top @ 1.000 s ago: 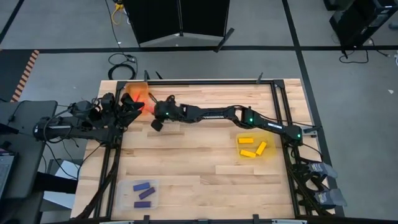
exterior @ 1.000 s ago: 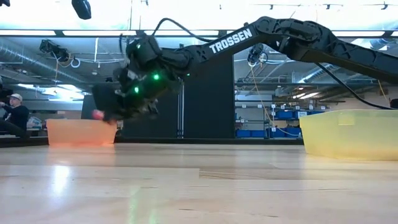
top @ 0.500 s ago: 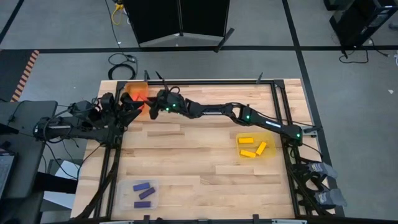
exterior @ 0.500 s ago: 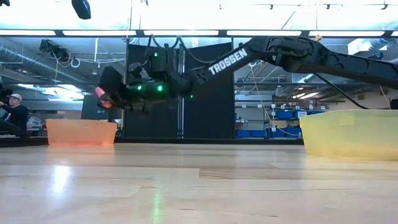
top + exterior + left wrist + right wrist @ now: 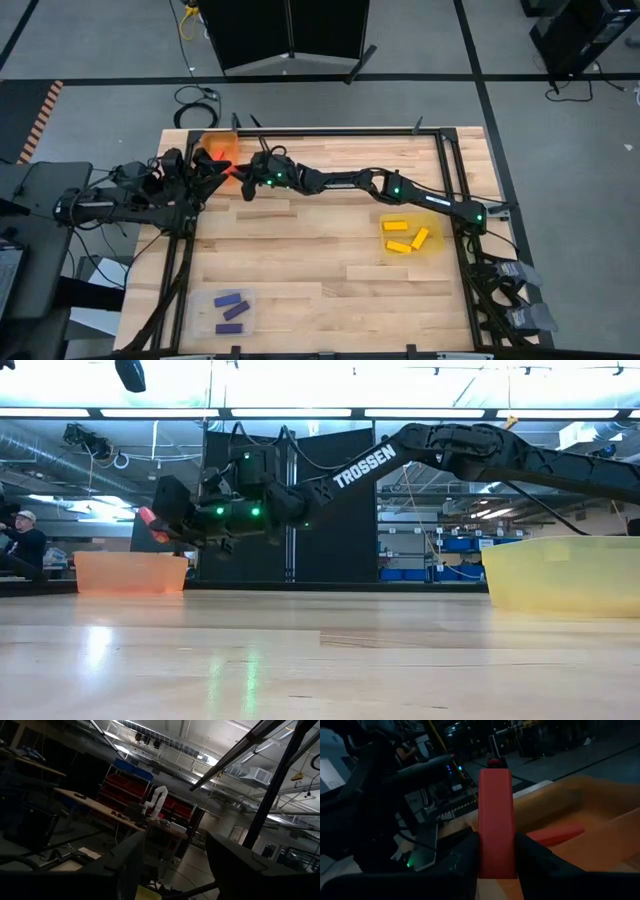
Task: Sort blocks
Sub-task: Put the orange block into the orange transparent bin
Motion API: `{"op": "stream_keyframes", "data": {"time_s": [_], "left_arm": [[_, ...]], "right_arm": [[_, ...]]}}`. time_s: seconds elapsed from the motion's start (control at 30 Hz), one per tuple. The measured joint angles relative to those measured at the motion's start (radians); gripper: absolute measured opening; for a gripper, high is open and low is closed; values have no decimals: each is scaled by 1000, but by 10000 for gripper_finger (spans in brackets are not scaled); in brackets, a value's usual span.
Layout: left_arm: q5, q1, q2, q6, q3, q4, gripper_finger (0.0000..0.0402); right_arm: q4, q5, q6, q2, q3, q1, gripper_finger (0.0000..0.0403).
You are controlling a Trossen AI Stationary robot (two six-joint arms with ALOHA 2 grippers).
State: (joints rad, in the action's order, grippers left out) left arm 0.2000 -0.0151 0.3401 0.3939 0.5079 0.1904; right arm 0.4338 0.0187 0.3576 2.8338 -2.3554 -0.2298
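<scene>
My right gripper [image 5: 241, 176] reaches across to the table's far left corner, shut on a red block [image 5: 496, 815]. In the low view the red block [image 5: 148, 520] hangs in the air just above the right-hand rim of the orange tray [image 5: 130, 572]. Another red block [image 5: 555, 834] lies on the floor of the orange tray [image 5: 218, 150]. Three yellow blocks [image 5: 405, 235] lie in the yellow tray, and three purple blocks [image 5: 230, 308] in the clear tray. My left gripper [image 5: 175, 870] is open, parked at the table's left edge beside the orange tray. My right gripper pinches the red block between its two fingers [image 5: 470, 855], on the long sides of its near end [image 5: 496, 862]. The fingers lie along the block, about level, pointing toward the table's far left corner. The block is lifted clear and sticks out forward past the fingertips.
The yellow tray [image 5: 432, 245] sits near the table's right edge, and the clear tray [image 5: 247, 298] near the near left corner. A black frame rail [image 5: 330, 131] runs along the far edge. My left arm [image 5: 130, 195] lies folded just left of the orange tray.
My right gripper has risen and moved toward the table's far left corner, closer to the orange tray. It has tipped from pointing downward to about level. The red block has stayed in its hold and has been carried up above the tray's rim height.
</scene>
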Motion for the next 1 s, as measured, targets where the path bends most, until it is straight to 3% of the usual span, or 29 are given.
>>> {"op": "stream_keyframes", "data": {"time_s": [0.3, 0.43, 0.57, 0.8, 1.0], "left_arm": [[2, 0, 0, 0, 0, 8, 218], [2, 0, 0, 0, 0, 8, 218], [8, 0, 0, -3, 0, 8, 218], [12, 0, 0, -2, 0, 8, 218], [12, 0, 0, 19, 0, -68, 218]], "right_arm": [[21, 3, -15, 0, 0, 0, 108], [56, 93, -40, 0, 0, 0, 164], [51, 117, -7, 0, 0, -9, 219], [63, 110, -11, 0, 0, -33, 219], [-54, 351, -21, -6, 0, -23, 212]]}}
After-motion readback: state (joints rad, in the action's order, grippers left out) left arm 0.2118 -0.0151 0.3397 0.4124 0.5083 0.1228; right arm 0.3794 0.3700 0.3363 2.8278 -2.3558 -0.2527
